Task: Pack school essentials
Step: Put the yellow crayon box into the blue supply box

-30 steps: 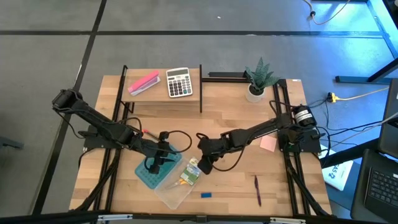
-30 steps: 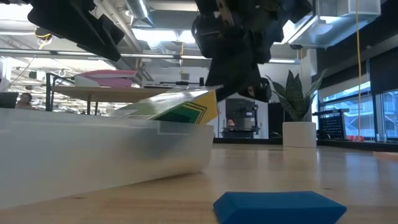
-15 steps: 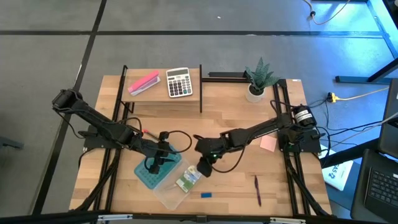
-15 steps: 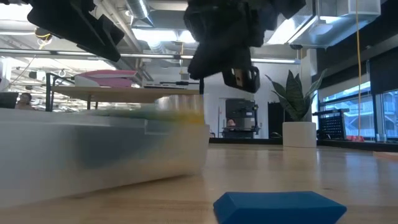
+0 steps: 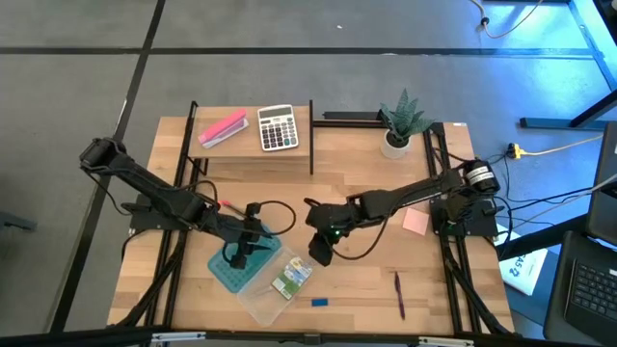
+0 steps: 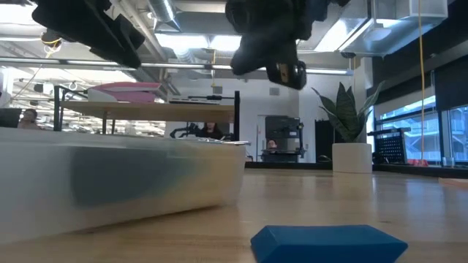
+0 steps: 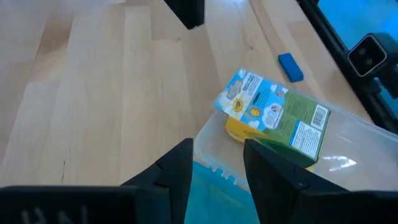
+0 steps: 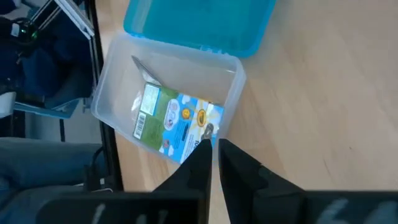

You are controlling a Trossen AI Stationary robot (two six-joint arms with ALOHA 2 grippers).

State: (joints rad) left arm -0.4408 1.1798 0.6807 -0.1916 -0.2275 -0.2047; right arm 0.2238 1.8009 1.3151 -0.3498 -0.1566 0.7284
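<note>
The yellow-green crayon box (image 5: 291, 280) lies flat in the clear tray (image 5: 258, 303) of a case whose blue lid (image 5: 229, 274) is folded open on the table. A yellow bit and a thin grey blade (image 8: 143, 70) show under the crayon box (image 8: 177, 121). My right gripper (image 5: 321, 251) hangs shut and empty above the tray's right rim. My left gripper (image 5: 239, 253) hangs part open above the lid. The blue eraser (image 5: 319, 302) and the dark-red pen (image 5: 399, 294) lie on the table near its near edge. My left gripper (image 7: 216, 165) comes from above, pointing down, with its fingers (image 7: 176, 168) in the air well above the blue lid. The lid lies flat on the table.
A raised shelf at the far left carries the grey calculator (image 5: 278, 127) and the pink block (image 5: 223, 127). A potted plant (image 5: 400, 123) stands at the far right, and a pink note (image 5: 415, 223) lies near the right arm's base. Bare wood lies between the tray and the pen.
The crayon box has left my right gripper: it leaned tilted on the tray's rim, then dropped and now lies flat inside. My right gripper has moved up and slightly toward the far edge.
</note>
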